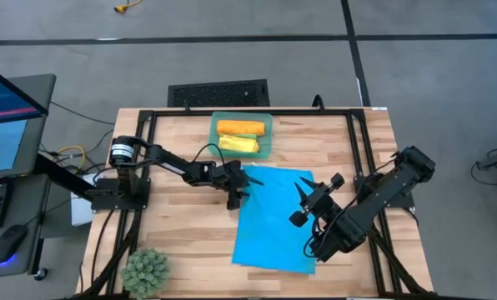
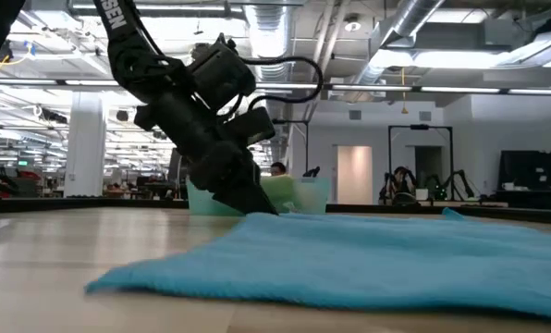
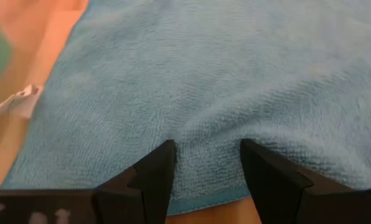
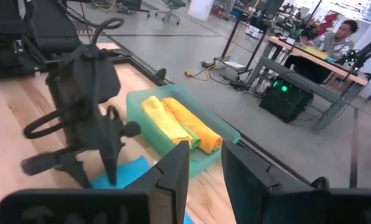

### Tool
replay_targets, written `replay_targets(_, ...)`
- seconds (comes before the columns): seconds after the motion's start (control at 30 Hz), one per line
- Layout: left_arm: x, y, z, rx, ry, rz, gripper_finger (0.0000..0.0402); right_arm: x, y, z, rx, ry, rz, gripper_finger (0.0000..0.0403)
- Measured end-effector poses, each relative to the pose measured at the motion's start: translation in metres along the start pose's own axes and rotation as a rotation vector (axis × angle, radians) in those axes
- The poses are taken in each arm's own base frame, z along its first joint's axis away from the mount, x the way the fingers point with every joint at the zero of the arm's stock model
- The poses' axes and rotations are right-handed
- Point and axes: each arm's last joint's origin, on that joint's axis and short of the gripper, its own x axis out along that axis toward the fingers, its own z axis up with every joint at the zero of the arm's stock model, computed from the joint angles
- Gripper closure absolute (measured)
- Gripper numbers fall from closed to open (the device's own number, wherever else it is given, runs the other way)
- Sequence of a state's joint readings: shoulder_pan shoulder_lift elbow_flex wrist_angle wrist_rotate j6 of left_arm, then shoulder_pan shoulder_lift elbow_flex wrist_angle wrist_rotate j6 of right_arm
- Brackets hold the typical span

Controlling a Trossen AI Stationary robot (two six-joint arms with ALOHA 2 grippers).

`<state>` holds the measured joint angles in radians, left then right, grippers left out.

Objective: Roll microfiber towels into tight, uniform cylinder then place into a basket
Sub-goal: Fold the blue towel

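A bright blue towel (image 1: 278,217) lies spread flat in the middle of the table. My left gripper (image 3: 207,149) is open, slanting down with its fingertips at the towel's left edge (image 1: 242,204). My right gripper (image 4: 204,168) is open with nothing between its fingers; it hangs raised above the towel's right part (image 1: 303,200). The teal basket (image 1: 269,137) stands at the far middle of the table. In it an orange roll (image 1: 240,127) and a yellow roll (image 1: 238,144) lie side by side. My left gripper sets both open fingertips (image 3: 164,155) on the blue towel's top face, just inside its left edge (image 3: 204,202). The fingers slant down from the table's left. The towel lies flat on the table, with a small crease by one fingertip (image 3: 176,134).
A spiky green plant ball (image 1: 146,271) sits at the near left corner. A black frame (image 1: 353,142) runs along the table's sides. A white label (image 3: 17,102) lies by the towel's edge. Bare wood lies left of the towel.
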<state>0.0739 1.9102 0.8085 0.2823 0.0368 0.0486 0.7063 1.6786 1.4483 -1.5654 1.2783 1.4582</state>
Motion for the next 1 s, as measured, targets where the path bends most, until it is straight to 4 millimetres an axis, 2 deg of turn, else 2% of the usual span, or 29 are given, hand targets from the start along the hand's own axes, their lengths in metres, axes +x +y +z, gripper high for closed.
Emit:
replay_targets(0.27,-0.001,0.007,-0.002,-0.061,0.017,0.020,0.0223,0.000,0.000,-0.001,-0.001,0.033,0.004,0.0285)
replay_targets(0.43,-0.011,-0.002,0.003,-0.042,0.019,-0.007,0.0223,0.000,0.000,-0.001,-0.001,0.042,0.003,0.0285)
replay_targets(0.77,-0.051,-0.023,0.006,0.014,0.147,0.000,0.0223,0.000,0.000,-0.001,-0.001,0.048,0.004,0.0285)
replay_targets(1.0,-0.055,-0.035,0.009,0.087,0.131,0.026,0.0223,0.001,0.001,-0.001,0.003,0.048,0.005,0.0285)
